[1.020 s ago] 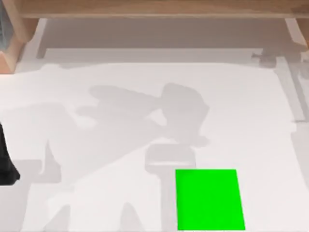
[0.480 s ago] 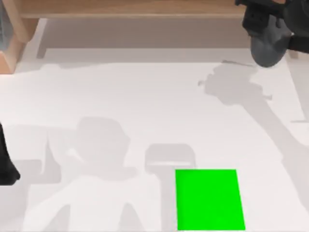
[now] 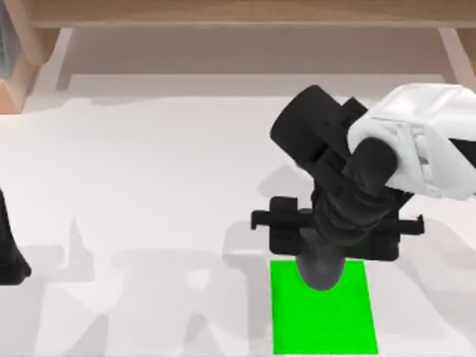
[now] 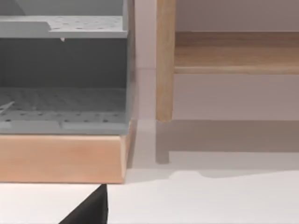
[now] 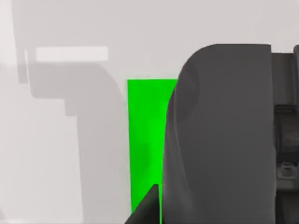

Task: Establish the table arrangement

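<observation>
The white table (image 3: 149,186) spreads across the top view. My right gripper (image 3: 327,242) hangs over the near-right part of it, shut on a dark grey rounded object (image 3: 320,272). The object's lower end overlaps the far edge of a bright green square pad (image 3: 327,320). In the right wrist view the same dark grey object (image 5: 219,140) looms close, with the green pad (image 5: 145,140) behind it on the white table (image 5: 70,163). My left arm (image 3: 11,253) stays parked at the table's left edge.
A light wooden frame (image 3: 238,13) runs along the far side, with a leg at the far left (image 3: 22,67). In the left wrist view, a grey perforated rack (image 4: 60,70) sits on a wooden base (image 4: 60,158) beside a wooden post (image 4: 164,60).
My right arm has swung in from the far right corner, carrying the dark grey object down to the far edge of the green pad. The left arm has stayed still.
</observation>
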Controlling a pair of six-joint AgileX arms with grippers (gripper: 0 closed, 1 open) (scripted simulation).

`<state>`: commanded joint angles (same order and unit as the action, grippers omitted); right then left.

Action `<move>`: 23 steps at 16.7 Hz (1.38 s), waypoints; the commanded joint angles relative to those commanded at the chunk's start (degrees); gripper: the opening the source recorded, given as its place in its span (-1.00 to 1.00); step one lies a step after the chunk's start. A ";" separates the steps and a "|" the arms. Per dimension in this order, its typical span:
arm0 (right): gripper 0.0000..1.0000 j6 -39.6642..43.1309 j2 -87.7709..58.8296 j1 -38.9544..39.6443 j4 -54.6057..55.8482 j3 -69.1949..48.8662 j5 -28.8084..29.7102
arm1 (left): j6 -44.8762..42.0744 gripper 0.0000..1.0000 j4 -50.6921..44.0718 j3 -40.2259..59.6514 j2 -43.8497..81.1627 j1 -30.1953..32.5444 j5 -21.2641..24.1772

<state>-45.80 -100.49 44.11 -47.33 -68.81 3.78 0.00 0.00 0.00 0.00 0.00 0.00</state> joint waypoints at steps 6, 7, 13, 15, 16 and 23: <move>-1.00 -1.84 -3.25 3.04 1.60 5.46 0.65 | 0.00 1.00 0.00 0.00 0.00 0.00 0.00; -1.00 -1.84 -3.25 3.04 1.60 5.46 0.65 | 0.00 1.00 0.00 0.00 0.00 0.00 0.00; -1.00 -3.08 -3.42 1.98 2.84 4.92 1.45 | 0.00 1.00 0.00 0.00 0.00 0.00 0.00; -1.00 -4.39 -3.65 0.76 4.01 4.95 2.33 | 0.00 1.00 0.00 0.00 0.00 0.00 0.00; -1.00 -4.99 -3.61 0.13 4.66 5.04 2.74 | 0.00 1.00 0.00 0.00 0.00 0.00 0.00; -1.00 -6.70 -0.60 -1.90 8.27 5.24 5.04 | 0.00 1.00 0.00 0.00 0.00 0.00 0.00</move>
<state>-52.50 -101.09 42.21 -39.05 -63.57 8.82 0.00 0.00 0.00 0.00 0.00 0.00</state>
